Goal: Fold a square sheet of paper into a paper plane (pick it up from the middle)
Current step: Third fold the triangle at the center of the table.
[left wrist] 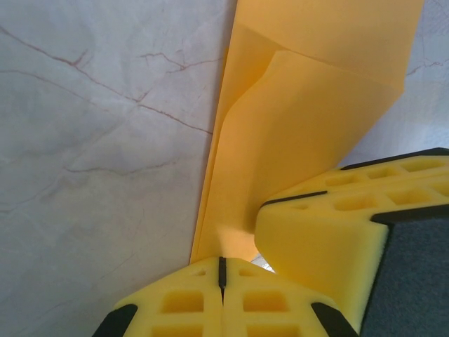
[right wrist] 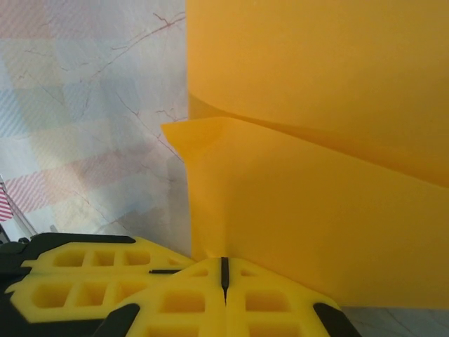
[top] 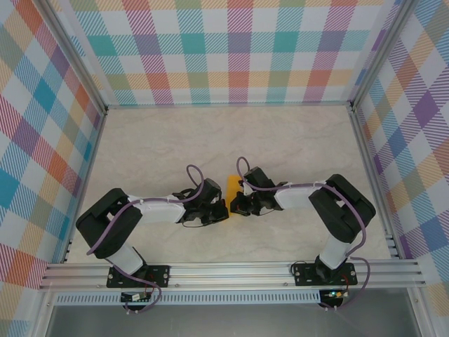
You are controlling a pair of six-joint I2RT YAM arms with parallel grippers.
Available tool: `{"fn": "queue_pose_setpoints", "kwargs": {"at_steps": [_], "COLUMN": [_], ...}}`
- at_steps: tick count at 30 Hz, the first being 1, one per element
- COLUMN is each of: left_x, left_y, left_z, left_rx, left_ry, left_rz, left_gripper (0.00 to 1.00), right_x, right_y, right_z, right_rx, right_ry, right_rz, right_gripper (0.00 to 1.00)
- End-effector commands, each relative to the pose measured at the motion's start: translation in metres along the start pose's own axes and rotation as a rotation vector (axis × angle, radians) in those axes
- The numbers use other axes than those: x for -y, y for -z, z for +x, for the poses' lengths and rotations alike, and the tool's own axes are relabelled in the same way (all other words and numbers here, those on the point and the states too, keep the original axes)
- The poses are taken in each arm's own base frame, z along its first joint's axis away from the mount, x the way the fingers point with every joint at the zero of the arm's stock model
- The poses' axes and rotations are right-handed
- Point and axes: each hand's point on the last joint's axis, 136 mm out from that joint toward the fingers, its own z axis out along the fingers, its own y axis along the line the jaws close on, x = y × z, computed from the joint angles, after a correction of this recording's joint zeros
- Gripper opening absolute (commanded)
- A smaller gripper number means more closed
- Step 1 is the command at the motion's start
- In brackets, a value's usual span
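The orange-yellow sheet of paper point(top: 231, 187) stands between the two grippers near the table's middle, folded over into layers. My left gripper point(top: 222, 209) is shut on its near edge. In the left wrist view the pads point(left wrist: 184, 302) meet with the paper point(left wrist: 309, 119) rising from the seam, one flap bent over another. My right gripper point(top: 237, 206) is shut on the same edge right beside it. The right wrist view has the paper point(right wrist: 316, 182) curving up from the closed gripper point(right wrist: 224, 270). The paper plane's shape is not formed here.
The pale marble tabletop point(top: 161, 147) lies open behind and to both sides. Checked walls point(top: 231, 49) and aluminium frame rails point(top: 231, 270) enclose the workspace. The two grippers' yellow fingers point(left wrist: 337, 225) nearly touch each other.
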Motion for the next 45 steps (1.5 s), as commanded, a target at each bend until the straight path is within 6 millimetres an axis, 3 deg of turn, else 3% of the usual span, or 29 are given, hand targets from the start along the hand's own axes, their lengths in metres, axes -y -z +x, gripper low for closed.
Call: {"fn": "queue_pose_setpoints", "kwargs": {"at_steps": [1, 7, 20, 25, 28, 31, 37, 41, 45], "left_x": [-0.051, -0.054, -0.071, -0.067, -0.051, -0.020, 0.032, 0.044, 0.044], "left_y": [-0.003, -0.001, -0.001, 0.000, 0.001, 0.011, 0.037, 0.040, 0.029], "left_z": [0.027, 0.028, 0.037, 0.035, 0.030, 0.014, -0.021, -0.037, -0.042], "left_rx": [-0.083, -0.084, -0.109, -0.105, -0.109, -0.064, 0.066, 0.130, 0.132], "left_ry": [0.025, 0.028, 0.048, 0.039, -0.007, -0.077, -0.173, -0.193, -0.191], "left_rz": [-0.193, -0.211, -0.272, -0.259, -0.212, -0.147, -0.048, -0.039, -0.058], "left_gripper": [0.00, 0.00, 0.00, 0.00, 0.03, 0.08, 0.20, 0.23, 0.22], "right_x": [-0.001, 0.028, 0.074, 0.087, 0.080, 0.065, 0.047, 0.041, 0.037], "right_y": [-0.006, -0.004, 0.033, 0.055, 0.071, 0.092, 0.117, 0.114, 0.109], "right_z": [0.005, 0.014, -0.057, -0.072, -0.075, -0.074, -0.057, -0.045, -0.040], "right_rx": [-0.032, -0.042, 0.154, 0.217, 0.243, 0.273, 0.303, 0.272, 0.243], "right_ry": [-0.013, -0.019, -0.115, -0.144, -0.122, -0.093, -0.107, -0.151, -0.190], "right_rz": [-0.014, 0.081, 0.138, 0.154, 0.166, 0.160, 0.108, 0.043, -0.011], "right_gripper": [0.02, 0.02, 0.02, 0.02, 0.04, 0.11, 0.40, 0.53, 0.64]}}
